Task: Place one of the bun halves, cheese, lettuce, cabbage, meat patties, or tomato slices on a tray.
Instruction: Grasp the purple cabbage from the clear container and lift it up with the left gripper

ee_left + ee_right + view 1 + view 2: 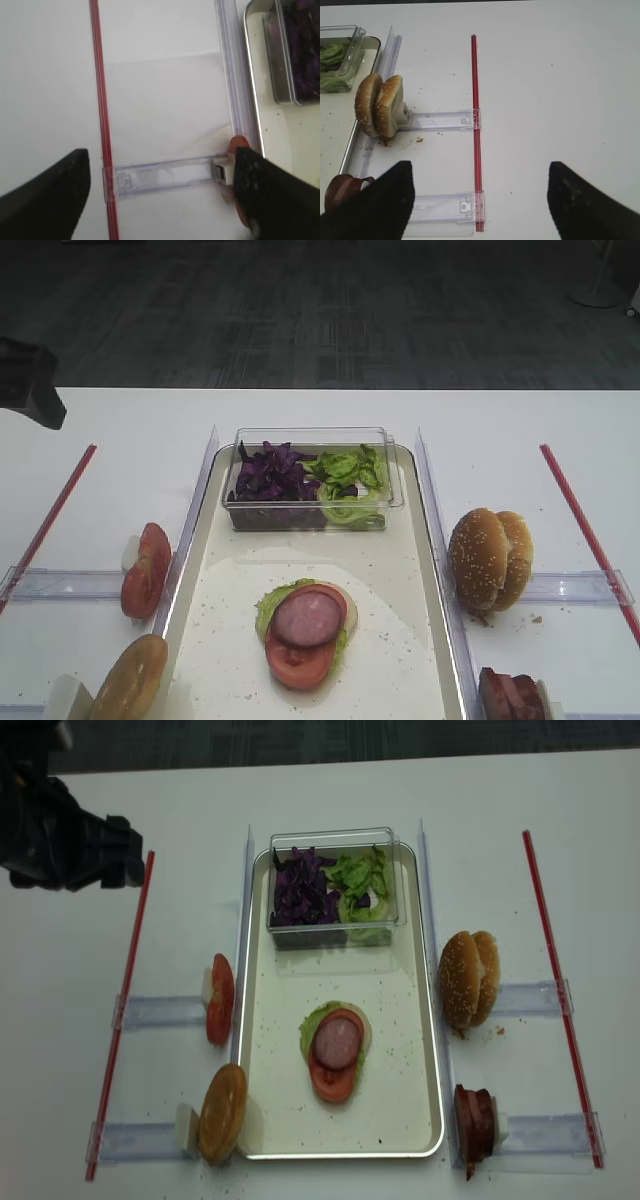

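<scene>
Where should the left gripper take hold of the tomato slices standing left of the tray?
Grip the tomato slices across their flat faces, coming straight down. They stand on edge in a holder beside the tray, so the rims point up and the faces are free.
</scene>
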`<control>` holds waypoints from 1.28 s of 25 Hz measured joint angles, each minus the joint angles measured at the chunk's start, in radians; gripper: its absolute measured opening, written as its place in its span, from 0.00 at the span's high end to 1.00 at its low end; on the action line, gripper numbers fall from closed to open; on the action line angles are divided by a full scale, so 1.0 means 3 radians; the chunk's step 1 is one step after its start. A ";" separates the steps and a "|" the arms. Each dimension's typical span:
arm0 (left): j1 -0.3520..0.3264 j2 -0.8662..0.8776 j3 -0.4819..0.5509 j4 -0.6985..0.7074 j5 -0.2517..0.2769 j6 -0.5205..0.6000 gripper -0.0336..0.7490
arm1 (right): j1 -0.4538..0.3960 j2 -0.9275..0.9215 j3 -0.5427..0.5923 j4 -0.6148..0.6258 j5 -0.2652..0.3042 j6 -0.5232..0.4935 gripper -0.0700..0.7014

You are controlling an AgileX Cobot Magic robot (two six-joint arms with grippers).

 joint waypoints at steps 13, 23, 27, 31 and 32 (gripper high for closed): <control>0.0000 0.1151 -0.0907 -0.0088 0.0270 0.0134 0.33 | 0.0000 0.0000 0.0000 0.0000 0.0000 -0.0018 0.17; 0.0000 0.1614 -0.1067 -0.0096 0.0381 0.0141 0.33 | 0.0000 0.0000 0.0000 0.0000 0.0000 -0.0018 0.17; -0.0006 0.1621 -0.1088 -0.0104 0.0386 0.0144 0.33 | 0.0000 0.0000 0.0000 0.0000 0.0000 -0.0018 0.17; -0.0095 0.1621 -0.1103 -0.0104 0.0394 0.0144 0.33 | 0.0000 0.0000 0.0000 -0.0001 0.0000 -0.0018 0.17; -0.0128 0.1621 -0.1120 -0.0104 0.0396 0.0144 0.33 | 0.0000 0.0000 0.0000 -0.0001 0.0000 -0.0018 0.17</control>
